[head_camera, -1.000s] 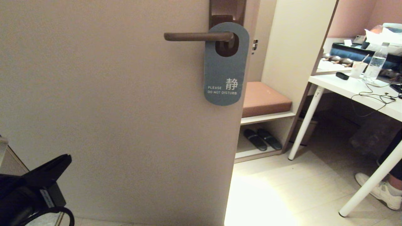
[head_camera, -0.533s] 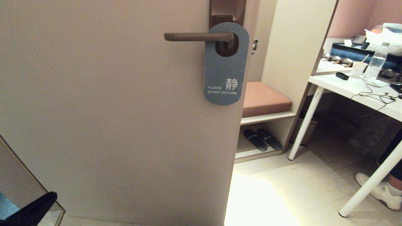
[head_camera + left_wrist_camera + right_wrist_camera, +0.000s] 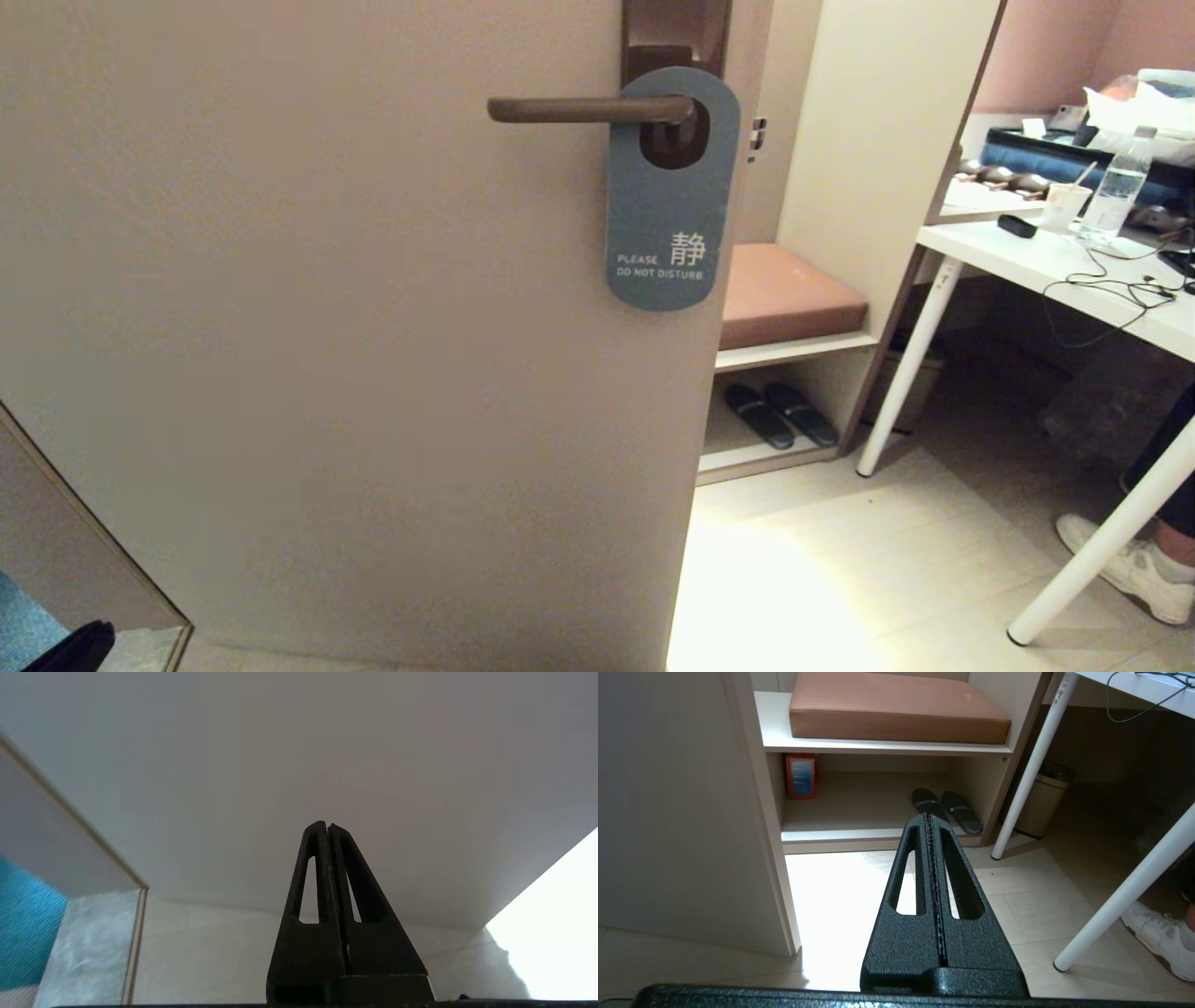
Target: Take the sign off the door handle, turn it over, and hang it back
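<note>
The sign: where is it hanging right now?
Head view, upper centre: the sign hangs on the door handle near the door's right edge, blue side out.

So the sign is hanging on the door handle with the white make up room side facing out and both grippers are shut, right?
Not quite. The sign hangs on the door handle with its blue "do not disturb" side facing out, as the head view shows. The rest holds: the left gripper and right gripper are both shut, seen in their wrist views.
</note>
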Robot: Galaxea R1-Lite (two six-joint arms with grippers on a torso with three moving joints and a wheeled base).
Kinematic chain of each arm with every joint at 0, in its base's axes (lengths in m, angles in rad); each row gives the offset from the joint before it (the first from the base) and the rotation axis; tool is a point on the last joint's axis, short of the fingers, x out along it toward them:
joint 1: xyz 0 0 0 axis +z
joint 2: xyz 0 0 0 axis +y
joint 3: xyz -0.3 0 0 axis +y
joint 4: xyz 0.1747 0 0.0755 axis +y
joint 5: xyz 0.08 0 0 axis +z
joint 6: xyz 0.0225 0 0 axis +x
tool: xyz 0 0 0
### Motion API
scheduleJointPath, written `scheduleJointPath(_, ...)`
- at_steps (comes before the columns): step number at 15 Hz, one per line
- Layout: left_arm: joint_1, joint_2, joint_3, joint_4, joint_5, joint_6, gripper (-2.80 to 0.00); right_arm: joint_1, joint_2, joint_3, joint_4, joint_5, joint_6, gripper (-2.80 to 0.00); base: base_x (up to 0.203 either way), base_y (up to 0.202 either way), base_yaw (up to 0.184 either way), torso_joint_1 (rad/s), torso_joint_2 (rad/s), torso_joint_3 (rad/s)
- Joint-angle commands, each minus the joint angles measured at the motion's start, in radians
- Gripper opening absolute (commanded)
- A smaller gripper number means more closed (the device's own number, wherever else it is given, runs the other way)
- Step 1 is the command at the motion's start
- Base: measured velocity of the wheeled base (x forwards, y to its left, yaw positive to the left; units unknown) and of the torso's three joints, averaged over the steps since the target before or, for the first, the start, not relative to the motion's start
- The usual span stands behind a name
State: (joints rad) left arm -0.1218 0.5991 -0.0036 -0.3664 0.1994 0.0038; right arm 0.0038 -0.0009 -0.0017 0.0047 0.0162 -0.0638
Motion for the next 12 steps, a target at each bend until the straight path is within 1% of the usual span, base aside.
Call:
scheduleJointPath(1, 0.014, -0.073, 0.001, 0.037, 0.002, 0.004, -2.80, 0.001, 0.001, 0.000, 0.000, 0.001, -0.001, -2.80, 0.000, 0.000, 0.000, 0.000, 0.00, 0.000)
scheduleJointPath(3, 0.021, -0.126, 0.001, 0.083, 0.002, 0.005, -2.80, 0.001, 0.001, 0.000, 0.001, 0.001, -0.001, -2.80, 0.000, 0.000, 0.000, 0.000, 0.00, 0.000)
scheduleJointPath(7, 0.061, -0.224, 0.001, 0.177, 0.001, 0.006, -2.80, 0.001, 0.001, 0.000, 0.000, 0.001, -0.001, -2.80, 0.000, 0.000, 0.000, 0.000, 0.00, 0.000)
scheduleJointPath(9, 0.067, -0.254, 0.001, 0.199, 0.002, 0.007, -2.80, 0.001, 0.001, 0.000, 0.000, 0.001, -0.001, -2.80, 0.000, 0.000, 0.000, 0.000, 0.00, 0.000)
scheduleJointPath(10, 0.073, -0.265, 0.001, 0.207, -0.010, 0.006, -2.80, 0.001, 0.001, 0.000, 0.000, 0.001, -0.001, -2.80, 0.000, 0.000, 0.000, 0.000, 0.00, 0.000)
scheduleJointPath(11, 0.081, -0.278, 0.001, 0.217, -0.052, 0.003, -2.80, 0.001, 0.001, 0.000, 0.001, 0.001, -0.001, -2.80, 0.000, 0.000, 0.000, 0.000, 0.00, 0.000)
scheduleJointPath(12, 0.098, -0.293, 0.001, 0.233, -0.110, -0.002, -2.80, 0.001, 0.001, 0.000, 0.000, 0.001, -0.001, -2.80, 0.000, 0.000, 0.000, 0.000, 0.00, 0.000)
